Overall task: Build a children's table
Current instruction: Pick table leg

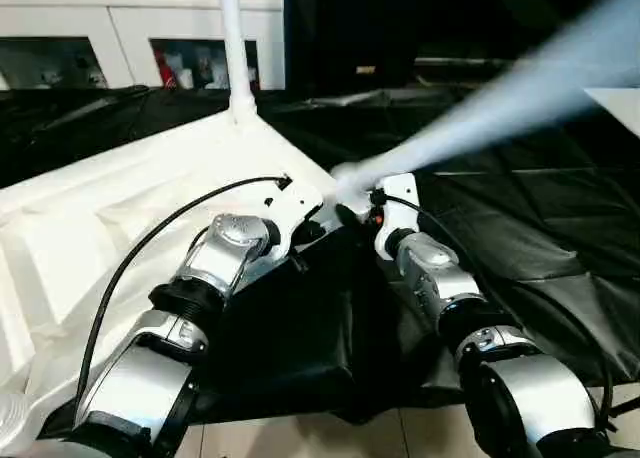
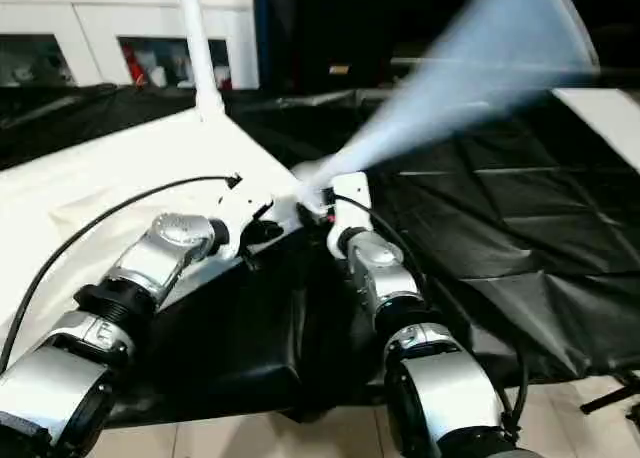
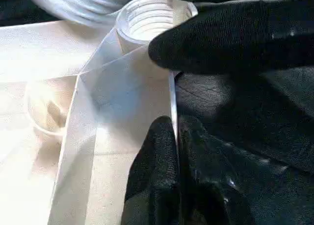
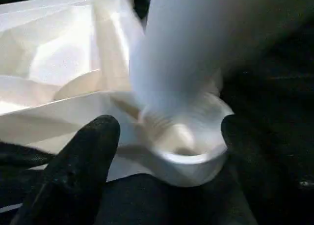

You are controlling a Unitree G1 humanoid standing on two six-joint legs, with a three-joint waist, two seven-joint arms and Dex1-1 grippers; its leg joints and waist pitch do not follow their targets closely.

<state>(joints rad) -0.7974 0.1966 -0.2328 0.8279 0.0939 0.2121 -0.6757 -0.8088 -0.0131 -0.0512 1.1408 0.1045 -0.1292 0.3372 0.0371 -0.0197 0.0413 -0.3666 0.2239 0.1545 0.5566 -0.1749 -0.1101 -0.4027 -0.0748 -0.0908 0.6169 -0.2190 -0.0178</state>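
Tabletop (image 1: 120,208) white, ribbed underside up, left tool (image 3: 171,151) pinching its rim, right tool (image 4: 167,151) spread around blurred leg (image 1: 500,108)

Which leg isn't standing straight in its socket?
The blurred leg at the near corner socket, leaning away to the right between the right gripper fingers. The far-corner leg stands upright.

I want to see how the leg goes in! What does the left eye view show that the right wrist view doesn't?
Left eye view: the cabinet behind, and an upright leg at the far corner. Right wrist view: the right pincer open around the near socket, close up. Both: the white tabletop and a blurred, tilted leg at that socket.
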